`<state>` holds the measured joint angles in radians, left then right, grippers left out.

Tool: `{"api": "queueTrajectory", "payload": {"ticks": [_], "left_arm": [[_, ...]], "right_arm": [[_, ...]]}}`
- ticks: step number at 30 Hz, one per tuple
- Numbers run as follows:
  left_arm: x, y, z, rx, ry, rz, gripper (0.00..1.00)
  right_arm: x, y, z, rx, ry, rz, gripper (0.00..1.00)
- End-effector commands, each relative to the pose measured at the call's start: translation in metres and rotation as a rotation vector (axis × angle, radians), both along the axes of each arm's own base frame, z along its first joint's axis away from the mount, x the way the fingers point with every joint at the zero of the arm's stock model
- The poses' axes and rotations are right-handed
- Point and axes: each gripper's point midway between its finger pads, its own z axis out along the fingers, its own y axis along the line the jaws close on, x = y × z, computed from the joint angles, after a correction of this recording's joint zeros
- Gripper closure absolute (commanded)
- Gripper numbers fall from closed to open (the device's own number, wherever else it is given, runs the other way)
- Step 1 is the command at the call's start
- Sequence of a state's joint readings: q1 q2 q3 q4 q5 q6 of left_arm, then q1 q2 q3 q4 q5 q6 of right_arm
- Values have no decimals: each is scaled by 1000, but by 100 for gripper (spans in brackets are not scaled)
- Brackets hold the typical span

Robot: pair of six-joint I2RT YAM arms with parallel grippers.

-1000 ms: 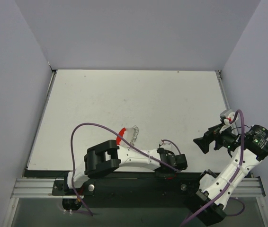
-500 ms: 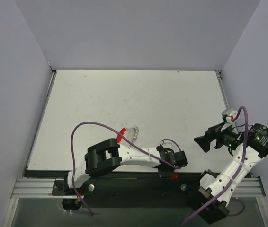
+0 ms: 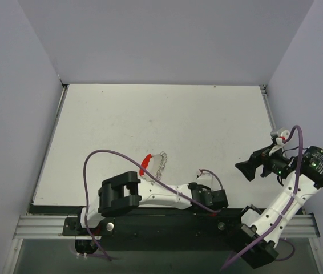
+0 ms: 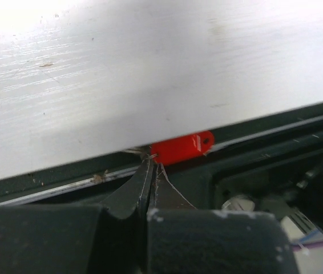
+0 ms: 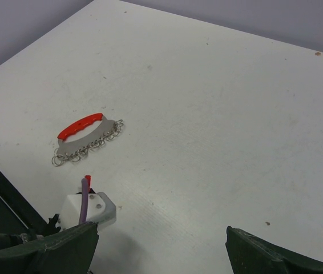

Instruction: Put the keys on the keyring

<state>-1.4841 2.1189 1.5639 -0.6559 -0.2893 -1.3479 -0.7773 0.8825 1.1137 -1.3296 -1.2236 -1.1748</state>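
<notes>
The keyring is being left on the surface (image 3: 207, 125) while the left fingers (image 4: 141, 184) are just being snapped shut by a small red tag (image 4: 181, 147) off the near edge, right fingers (image 5: 64, 245) being held wide open, so no threading yet.

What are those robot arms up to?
The left gripper is shut, its tips at one end of a small red tag lying just off the table's near edge; whether it grips it is unclear. The red keyring and its silver rings lie together on the table, untouched. The right gripper hangs open off to the side.
</notes>
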Motion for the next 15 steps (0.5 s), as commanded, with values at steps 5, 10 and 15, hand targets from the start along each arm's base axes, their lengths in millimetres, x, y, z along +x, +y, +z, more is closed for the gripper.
{"api": "queueTrajectory", "payload": {"ticks": [5,10,15], "left_arm": [[25,-9,99,-237,-180,45,100],[25,2,96,-191,-178,46,100],[9,7,70,-48,-92,-14,60]], "right_arm": [[-17,30,27,174,58,5,0],[-13,27,32,196,71,-1,0],[-10,26,37,207,75,2,0]]}}
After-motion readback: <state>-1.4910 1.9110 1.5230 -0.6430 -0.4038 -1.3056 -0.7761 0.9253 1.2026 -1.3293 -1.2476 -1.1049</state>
